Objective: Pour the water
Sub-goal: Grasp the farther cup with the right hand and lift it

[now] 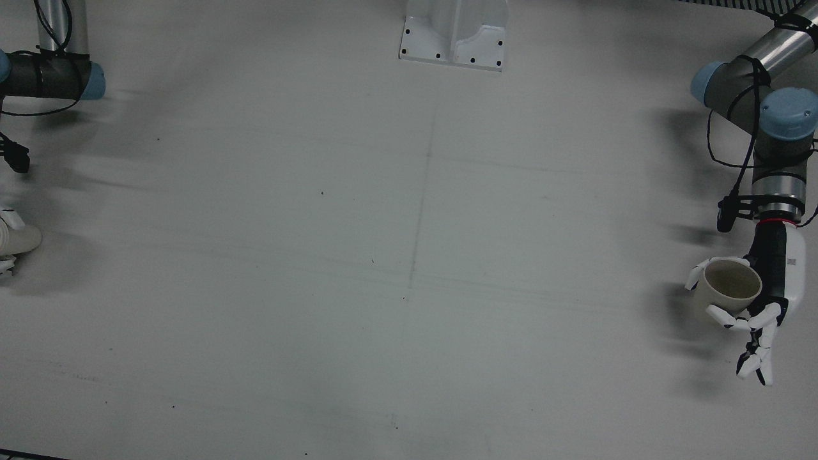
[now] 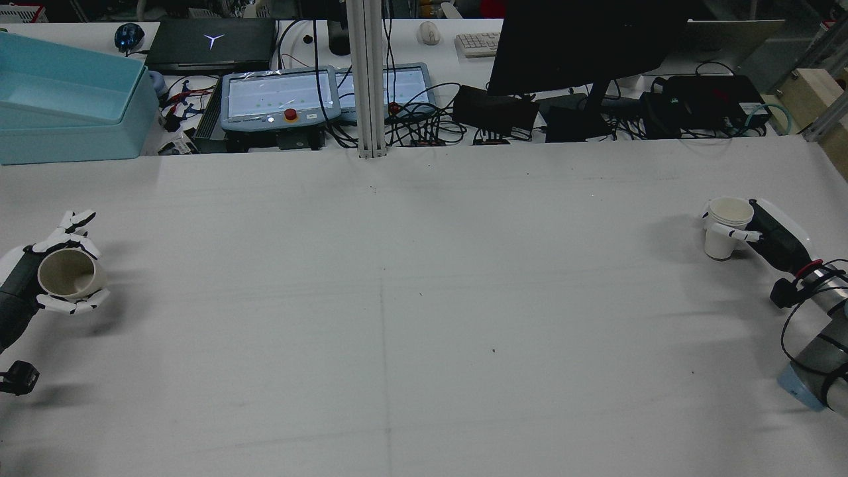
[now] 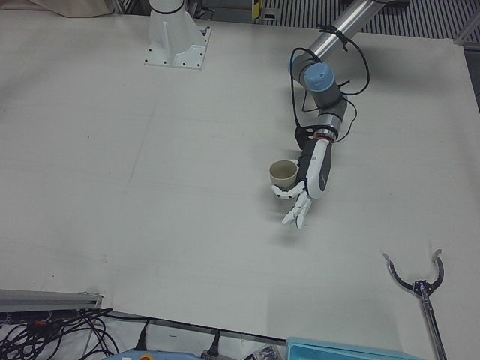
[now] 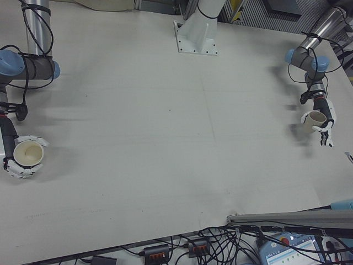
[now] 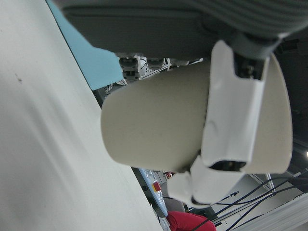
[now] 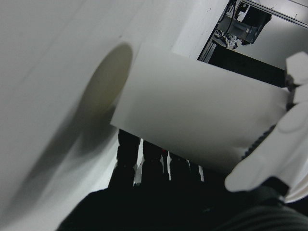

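With each hand point(image 2: 40, 291) point(image 2: 768, 235) already closed round its cup point(image 2: 66, 273) point(image 2: 725, 226), bring both level toward mid-desk point(image 2: 424, 298) before tipping

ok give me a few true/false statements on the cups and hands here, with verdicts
1. Each hand holds a cup. True: the left hand grips a beige cup and the right hand grips a white cup.
2. The two cups are touching at the table's middle. False: they are at opposite sides of the table, far apart.
3. The beige cup is lying on the table. False: it is lifted clear, its shadow beneath it.
4. The left hand's cup looks empty. True: its bare inside shows in the front view.
5. A pitcher stands between the arms. False: nothing stands there.
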Motion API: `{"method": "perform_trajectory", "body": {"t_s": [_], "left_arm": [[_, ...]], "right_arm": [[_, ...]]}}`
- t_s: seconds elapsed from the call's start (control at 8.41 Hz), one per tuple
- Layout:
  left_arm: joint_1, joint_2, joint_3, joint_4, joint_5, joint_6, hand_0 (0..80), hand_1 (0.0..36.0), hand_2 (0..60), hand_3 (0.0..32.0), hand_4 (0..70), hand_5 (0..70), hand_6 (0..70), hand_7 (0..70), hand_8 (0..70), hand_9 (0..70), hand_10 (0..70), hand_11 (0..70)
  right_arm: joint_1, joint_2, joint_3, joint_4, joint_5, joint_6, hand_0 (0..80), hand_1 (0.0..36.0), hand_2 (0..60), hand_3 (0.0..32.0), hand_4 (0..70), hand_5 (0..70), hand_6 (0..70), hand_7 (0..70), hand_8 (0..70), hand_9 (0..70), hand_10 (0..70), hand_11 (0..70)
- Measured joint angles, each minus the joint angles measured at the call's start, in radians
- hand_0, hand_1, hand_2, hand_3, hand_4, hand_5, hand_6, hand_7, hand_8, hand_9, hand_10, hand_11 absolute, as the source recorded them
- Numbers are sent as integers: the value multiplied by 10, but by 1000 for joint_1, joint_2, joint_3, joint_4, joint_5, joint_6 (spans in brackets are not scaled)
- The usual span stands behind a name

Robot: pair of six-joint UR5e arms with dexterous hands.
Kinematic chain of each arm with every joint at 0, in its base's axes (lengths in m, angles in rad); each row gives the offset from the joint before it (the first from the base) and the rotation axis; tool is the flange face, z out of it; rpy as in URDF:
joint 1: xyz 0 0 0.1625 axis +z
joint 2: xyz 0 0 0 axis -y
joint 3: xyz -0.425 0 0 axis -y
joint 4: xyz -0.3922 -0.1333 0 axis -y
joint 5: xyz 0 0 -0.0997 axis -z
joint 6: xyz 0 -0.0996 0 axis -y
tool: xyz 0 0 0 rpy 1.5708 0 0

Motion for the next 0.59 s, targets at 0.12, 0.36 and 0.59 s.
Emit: {"method": "perform_trajectory", "body": {"t_s": [0.12, 0.36, 0.59], "left_arm": [[-1, 0, -2, 0, 0, -1, 753, 360, 600, 0, 601, 700, 108, 140, 27, 29, 63, 120], [-4, -1, -20, 4, 1, -3, 779, 360, 600, 0, 603, 700, 110, 146, 32, 34, 62, 119], [-4, -2, -73, 40, 2, -3, 793, 360, 600, 0, 608, 700, 114, 153, 31, 39, 66, 124]], "right_arm": [[2, -3, 8, 3, 3, 8, 404, 56, 280, 0, 389, 404, 367, 589, 377, 542, 352, 496], [27, -41, 111, -2, 0, 17, 461, 98, 289, 0, 401, 438, 367, 592, 355, 515, 321, 460], [86, -109, 301, -71, -18, 12, 471, 121, 307, 0, 402, 462, 379, 603, 346, 503, 296, 430]]}}
